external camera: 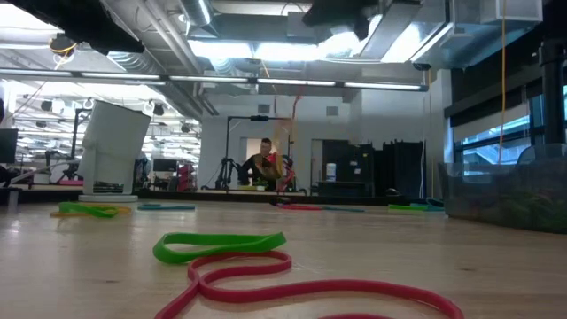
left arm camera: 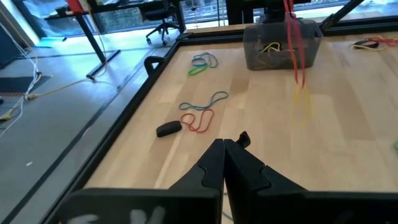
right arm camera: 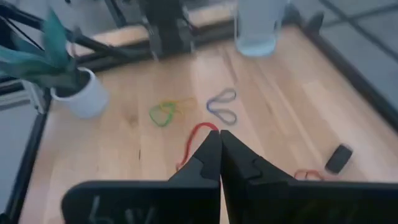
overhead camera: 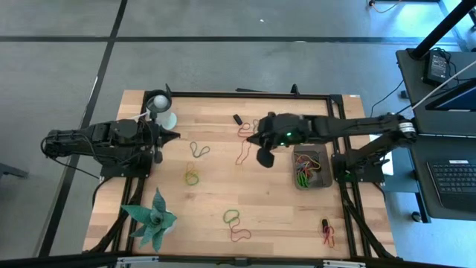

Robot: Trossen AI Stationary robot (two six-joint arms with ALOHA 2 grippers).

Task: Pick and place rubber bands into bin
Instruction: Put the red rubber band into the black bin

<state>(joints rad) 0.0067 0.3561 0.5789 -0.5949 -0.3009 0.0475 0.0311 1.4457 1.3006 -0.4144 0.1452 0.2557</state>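
Rubber bands: thin elastic loops, smooth and limp, in red, green, yellow and blue, scattered flat across the pale wooden table [overhead camera: 282, 208].

- Item in hand: one red band [right arm camera: 194, 138], with a yellow one hanging from its lower end. It is pinched in the fully closed tips of the right pincer [overhead camera: 254, 140] and dangles as a long slack loop below it, clear of the wood. Judged reason: carried high so that the loop does not drag on the way to the bin.
- Bin [overhead camera: 329, 175]: small dark grey tray with low walls and rounded corners. It sits behind the right pincer, near that arm's base side, a short way off. It already holds a tangle of green, yellow and red loops. The low walls should let a dropped band fall in freely.
- Loose stock ahead of the right pincer: a blue loop [right arm camera: 222, 106] and a green-yellow loop [right arm camera: 163, 113], near each other. To its side lies another red loop [overhead camera: 244, 130], just beside a small black oblong piece [overhead camera: 237, 118], which is hard and matte.
- More loops lie well off, towards the table's near edge: one green [overhead camera: 231, 217] and one red [overhead camera: 239, 234].
- Left pincer [overhead camera: 169, 136]: closed on nothing, waiting at the table's left side, just beside a white round cup [overhead camera: 165, 117].
- Potted plant [overhead camera: 152, 219]: spiky teal leaves, well apart from both pincers.
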